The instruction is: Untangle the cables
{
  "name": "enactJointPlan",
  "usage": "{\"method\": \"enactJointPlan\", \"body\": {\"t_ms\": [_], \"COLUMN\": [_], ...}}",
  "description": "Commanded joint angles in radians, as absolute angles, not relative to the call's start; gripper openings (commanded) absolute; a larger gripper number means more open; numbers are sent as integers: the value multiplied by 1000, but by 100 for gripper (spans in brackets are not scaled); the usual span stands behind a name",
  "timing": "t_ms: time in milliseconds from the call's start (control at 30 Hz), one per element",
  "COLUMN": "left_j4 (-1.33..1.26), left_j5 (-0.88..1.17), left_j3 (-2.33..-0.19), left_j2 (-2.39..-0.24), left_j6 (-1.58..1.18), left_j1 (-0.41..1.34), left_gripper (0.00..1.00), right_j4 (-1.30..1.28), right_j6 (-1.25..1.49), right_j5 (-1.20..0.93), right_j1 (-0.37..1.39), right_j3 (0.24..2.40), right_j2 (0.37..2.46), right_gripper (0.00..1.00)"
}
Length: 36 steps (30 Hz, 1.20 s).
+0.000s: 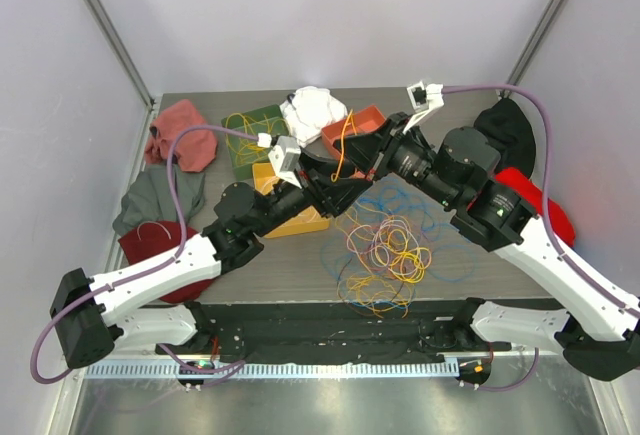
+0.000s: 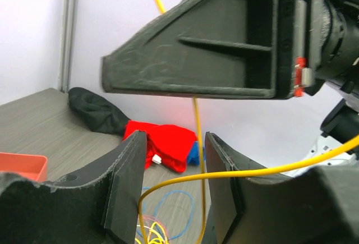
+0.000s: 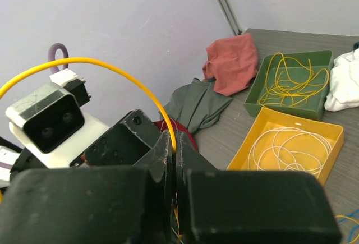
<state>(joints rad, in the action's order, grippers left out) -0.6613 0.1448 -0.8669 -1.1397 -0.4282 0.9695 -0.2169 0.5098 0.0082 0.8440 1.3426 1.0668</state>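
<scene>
**Left wrist view.** The left tool (image 2: 173, 190) stands spread. Its two matt black, grainy plastic fingers (image 2: 132, 182) are well apart. A thin, glossy yellow cable (image 2: 197, 137) drops through the gap, and a second run of it loops across. It is not pinched, and whether it brushes a pad cannot be told. Above the gap hangs the right tool (image 2: 129, 70), a ribbed black wedge. Beyond it, a crumpled red cloth (image 2: 162, 146) and a black cloth (image 2: 95, 112) lie on the grey wood-grain table (image 2: 33, 104).

**Right wrist view.** The right tool (image 3: 173, 154) is pressed together and pinches the yellow cable, which arcs up and away to its left. Ahead of this tool sit two trays:
- a green rectangular tray (image 3: 280, 108) holding yellow strands;
- nearer the tool, a yellow tray (image 3: 247, 140) holding white ones.

**Top view.** Both tools meet above the table. The tangle of cables (image 1: 385, 250), made of yellow, pink, orange and blue loops, lies on the table below them, towards the arm bases.

**Handling, as judged.**
- **Character:** The strands look light, limp and smooth-jacketed, so they are likely to slip through a slack grip. Crossing loops are likely to drag their neighbours along.
- **Where to grip:** Hold is best taken on the free run just below the right tool's pinch, clear of any crossing.
- **How to draw:** The strand should then be drawn slowly, so that snags show before they tighten.
</scene>
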Motion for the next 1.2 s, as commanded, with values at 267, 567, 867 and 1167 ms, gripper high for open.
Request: {"method": "enactJointPlan", "body": {"t_ms": [267, 567, 867, 1167], "left_j4": [-673, -505, -100, -3], "left_j5": [164, 152, 57, 34], "left_j3": [-922, -986, -1188, -1469], "left_j2": [-1138, -1144, -1146, -1350], "left_j6": [-400, -382, -402, -420], "left_j1": [973, 974, 803, 450], "left_gripper": [23, 0, 0, 0], "right_j4": [-173, -218, -348, -370], "right_j6": [548, 519, 462, 440], "right_j5": [-46, 44, 267, 382], "right_j1": [847, 845, 847, 847], "right_j3": [1350, 1316, 1275, 1131], "right_j2": [1037, 1031, 901, 759], "right_gripper": [1, 59, 100, 100]}}
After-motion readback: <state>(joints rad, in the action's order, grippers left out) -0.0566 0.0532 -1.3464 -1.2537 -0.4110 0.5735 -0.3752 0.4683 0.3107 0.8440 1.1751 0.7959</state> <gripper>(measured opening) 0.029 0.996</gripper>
